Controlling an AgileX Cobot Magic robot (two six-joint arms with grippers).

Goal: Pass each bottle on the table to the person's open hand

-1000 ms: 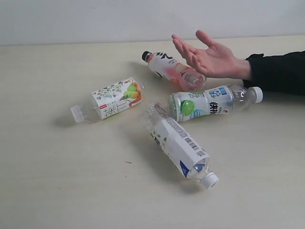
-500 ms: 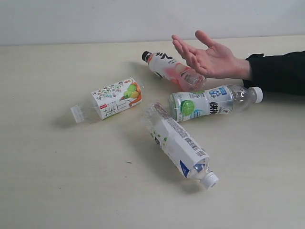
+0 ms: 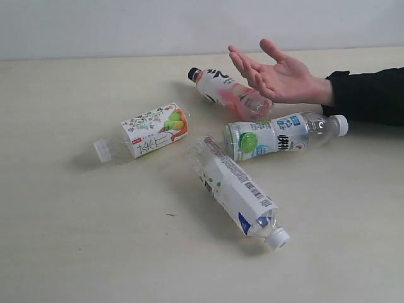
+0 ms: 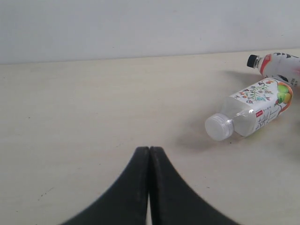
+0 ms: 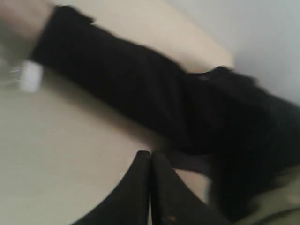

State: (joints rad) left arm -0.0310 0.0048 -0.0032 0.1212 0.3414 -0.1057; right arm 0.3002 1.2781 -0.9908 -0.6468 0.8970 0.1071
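Closest to me are my own tools. My left end effector (image 4: 149, 152) has its two dark fingers pressed flat together with nothing between them, well above the bare surface (image 3: 76, 240). My right end effector (image 5: 150, 155) is likewise fully closed and empty, looking at a blurred black sleeve (image 5: 154, 89). Neither shows in the exterior view, so I judge that no handover has begun and all four bottles are mine to fetch.

Nearest on the surface lies the barcode bottle (image 3: 237, 189), on its side, white cap towards the front edge. Beyond it and to the left lies the floral bottle (image 3: 151, 131), also on its side; my left wrist camera sees its cap end turned towards me. That makes it the natural first pick for my left arm.

To the right lies the green-and-white bottle (image 3: 271, 136), cap pointing towards the sleeve. Farther back is the pink bottle (image 3: 227, 91), black cap pointing away to the left.

Farthest is the open hand (image 3: 278, 79), palm up and fingers spread above the pink bottle's base, held there, I take it, to receive. Whether it touches that bottle I cannot tell. Since every bottle lies flat, each calls for a grasp across its body.
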